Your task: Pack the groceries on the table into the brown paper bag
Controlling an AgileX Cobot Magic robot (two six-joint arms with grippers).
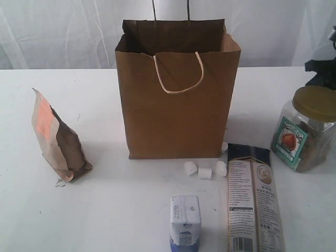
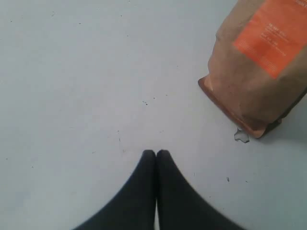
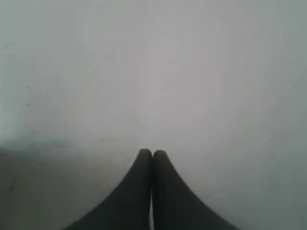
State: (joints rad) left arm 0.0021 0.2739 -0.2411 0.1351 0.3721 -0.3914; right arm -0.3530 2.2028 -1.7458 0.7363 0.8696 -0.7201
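While the left gripper and right gripper hang pinched together, empty, the paper bag stands on the table. The pouch sits at its nine o'clock and the jar at three, with the marshmallows, carton and packet between five and six.

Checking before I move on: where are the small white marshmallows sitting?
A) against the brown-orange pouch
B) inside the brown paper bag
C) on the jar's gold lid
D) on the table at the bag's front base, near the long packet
D: the small white marshmallows lie loose on the table at the front base of the brown paper bag, beside the top end of the long dark-topped packet.
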